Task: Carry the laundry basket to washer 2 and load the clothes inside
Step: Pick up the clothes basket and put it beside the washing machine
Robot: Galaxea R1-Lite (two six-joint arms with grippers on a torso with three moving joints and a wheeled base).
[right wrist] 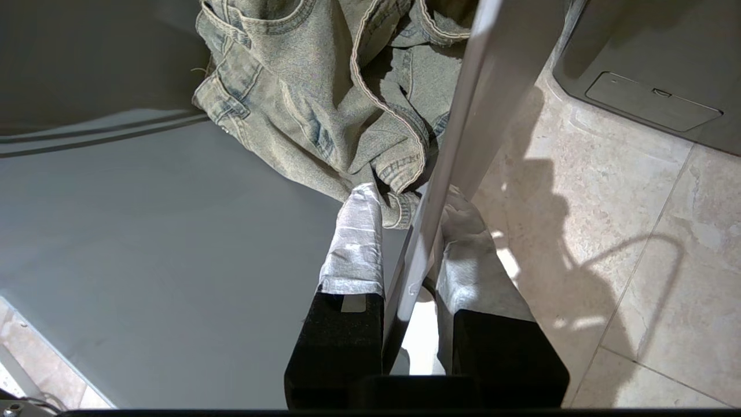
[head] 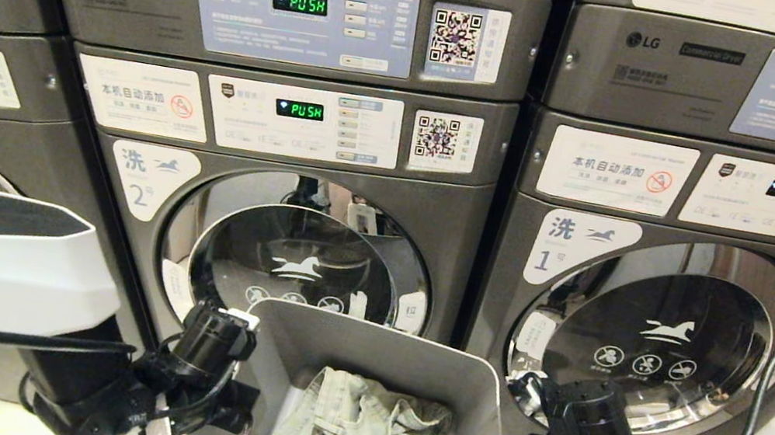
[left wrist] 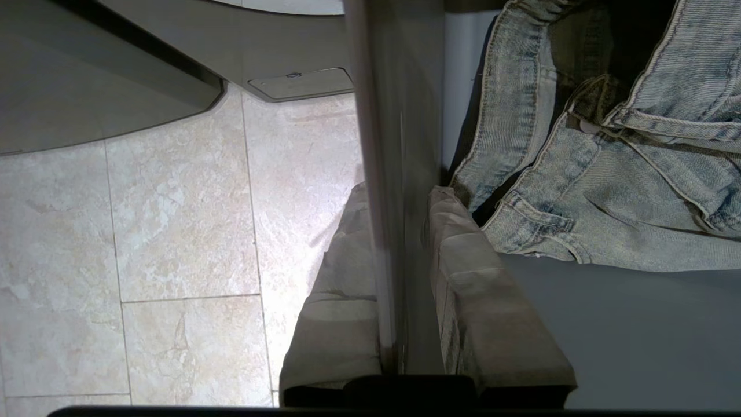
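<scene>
Laundry basket (head: 379, 362): grey tub, directly in front of washer 2, its far rim just below the round door; it was gripped on both side walls
Clothes (head: 359, 433): pale washed denim garment, lying crumpled inside the laundry basket, nearer its far wall
Washer 2 (head: 149, 182): dark grey machine behind the laundry basket, door closed, display showing PUSH
Washer 1 (head: 575, 249): alike machine, beside washer 2 on the right side of the laundry basket, door closed too
Left gripper (left wrist: 405, 231): at the left wall of the laundry basket; jaws pinching that wall, one padded finger (left wrist: 480, 289) inside the tub, the other outside over the floor
Right gripper (right wrist: 408, 237): at the right wall of the laundry basket; jaws pinching that wall, one wrapped finger (right wrist: 353, 243) inside near the clothes, the other outside
Floor (left wrist: 173, 231): pale stone tiles, seen under the laundry basket on both sides
</scene>
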